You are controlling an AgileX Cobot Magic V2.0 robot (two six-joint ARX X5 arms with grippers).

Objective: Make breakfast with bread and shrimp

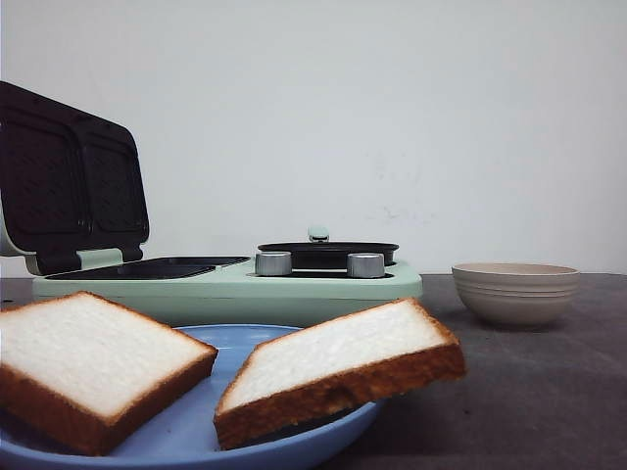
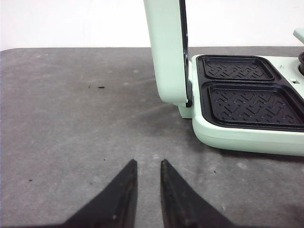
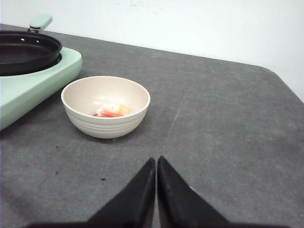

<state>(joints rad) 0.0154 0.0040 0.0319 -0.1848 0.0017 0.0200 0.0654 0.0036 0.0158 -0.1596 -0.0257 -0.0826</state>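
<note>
A: Where's the bread?

B: Two slices on a blue plate (image 1: 294, 446), near edge of the bench (image 1: 529, 392), front view. Left slice (image 1: 88, 367) lies flat-ish; right slice (image 1: 338, 367) tilts, its right corner sticking out past the plate rim.

A: And the shrimp?

B: In the beige ribbed bowl (image 3: 105, 107), pale w/ orange-red bits (image 3: 111, 111) (small, hard to count). Bowl sits on the bench just right of the mint-green breakfast maker (image 1: 225, 286), not touching it.

A: Maker's state?

B: Lid (image 1: 69, 181) is up on the left side, two dark grill plates (image 2: 251, 90) exposed. Right side carries a black frying pan (image 3: 26, 51) w/ a green handle; two silver knobs (image 1: 318, 263) on the front.

A: Hands?

B: Left hand (image 2: 148, 185) sits over bare bench, near the maker's lid hinge; fingers slightly apart, nothing btwn them. Right hand (image 3: 156, 183) is nearer than the bowl, well short of it; fingers pressed together, tips meeting, grasping nothing.
</note>
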